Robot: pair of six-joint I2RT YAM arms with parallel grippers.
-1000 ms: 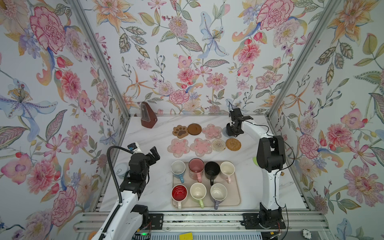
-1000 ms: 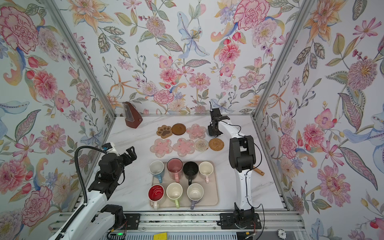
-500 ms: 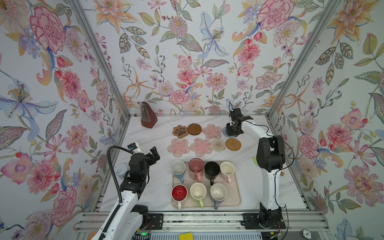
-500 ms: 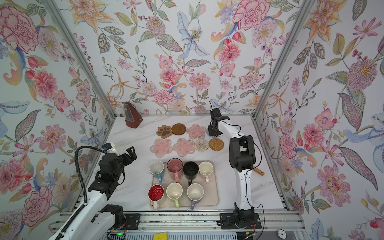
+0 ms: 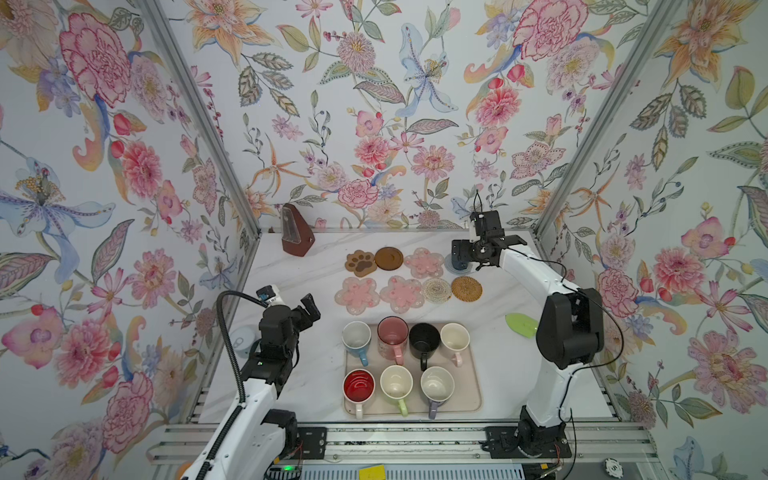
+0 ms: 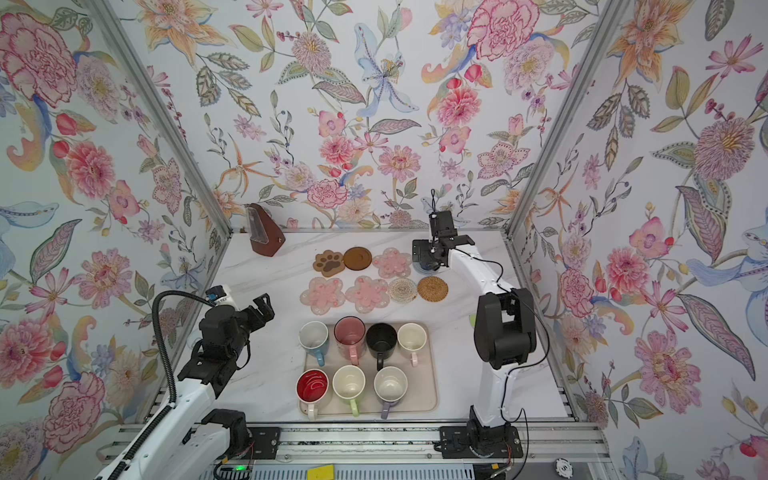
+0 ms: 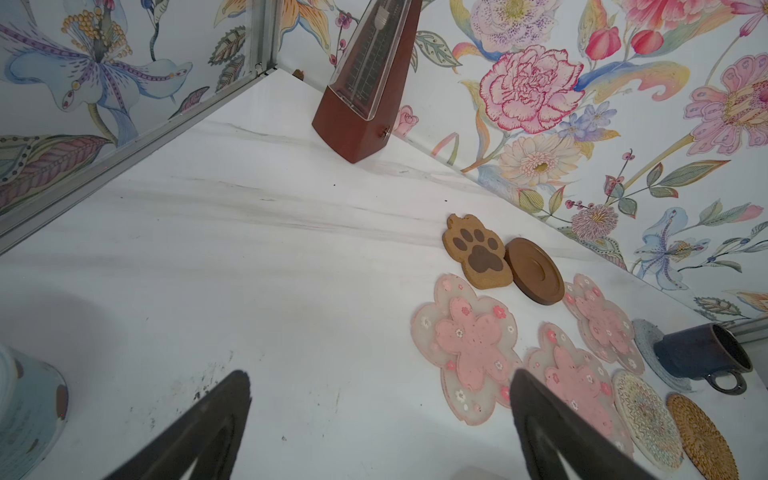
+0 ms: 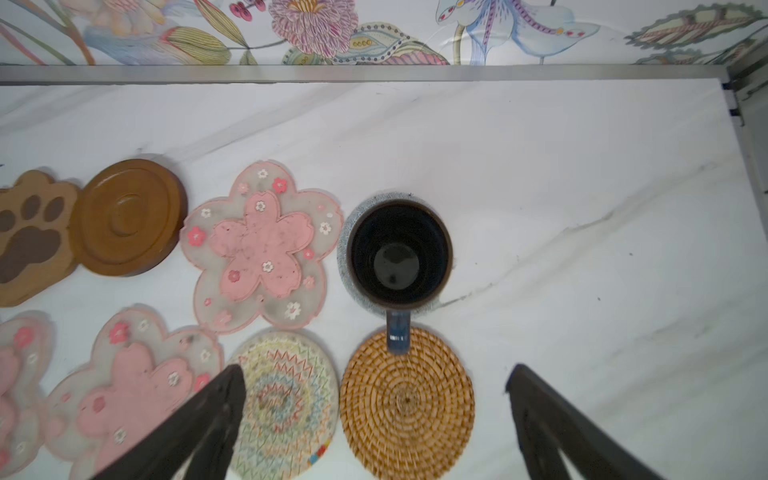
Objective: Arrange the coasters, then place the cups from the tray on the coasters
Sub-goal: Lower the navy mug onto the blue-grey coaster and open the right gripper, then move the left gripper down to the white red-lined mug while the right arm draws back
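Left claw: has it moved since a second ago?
No. In a top view the left claw holds the same spot relative to the tray.

Coasters (image 5: 357, 295): eight. Mugs (image 5: 392, 338): eight. Tray (image 5: 467, 395): one. Metronome (image 5: 296, 232): one. Green flat item (image 5: 521, 325), perhaps dish: one.

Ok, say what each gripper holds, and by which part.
Nothing is held. The right gripper stands open, clear of the navy mug on the grey-blue coaster; the left gripper is open too.
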